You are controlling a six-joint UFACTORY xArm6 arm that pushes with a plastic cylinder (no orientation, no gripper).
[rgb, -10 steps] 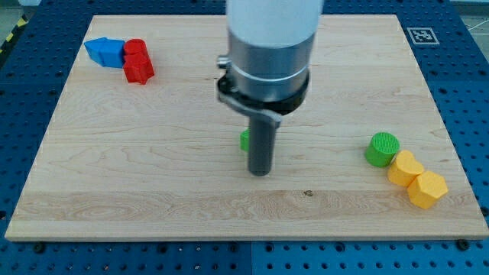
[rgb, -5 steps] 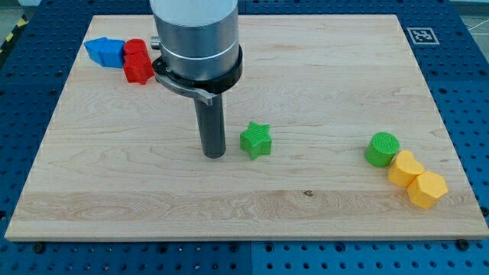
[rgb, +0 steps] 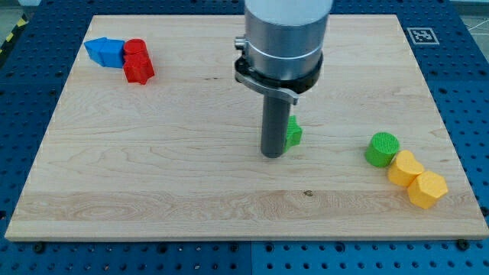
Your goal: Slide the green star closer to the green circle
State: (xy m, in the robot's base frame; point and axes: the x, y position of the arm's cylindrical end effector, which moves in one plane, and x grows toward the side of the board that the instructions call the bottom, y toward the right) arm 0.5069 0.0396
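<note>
My tip [rgb: 273,155] rests on the surface [rgb: 153,191], pressed against the side of the green star [rgb: 293,132] that faces away from the green circle [rgb: 382,149]. I have no hand that opens or closes; the rod ends bare and has hold of nothing, it only leans on the star.

The rod hides most of the star, so only its circle-facing points show. It sits well short of the green circle, with bare wood between the two. Beyond the circle, on its far side from the star, two yellow blocks [rgb: 416,180] lie touching each other, the nearer one also touching the circle. Two blue blocks [rgb: 105,52] and two red blocks [rgb: 137,60] sit together far off behind the star, well out of the way.

I judge the star to be light, rigid plastic that will slide easily on smooth wood. Its points are the trouble: a push on one arm off the middle would likely spin it or let it slip round my rod. The best place to bear on is the notch between two arms, in line with its centre and the circle. A steady push straight toward the circle should do, stopping before it bumps the circle into the yellow blocks.
</note>
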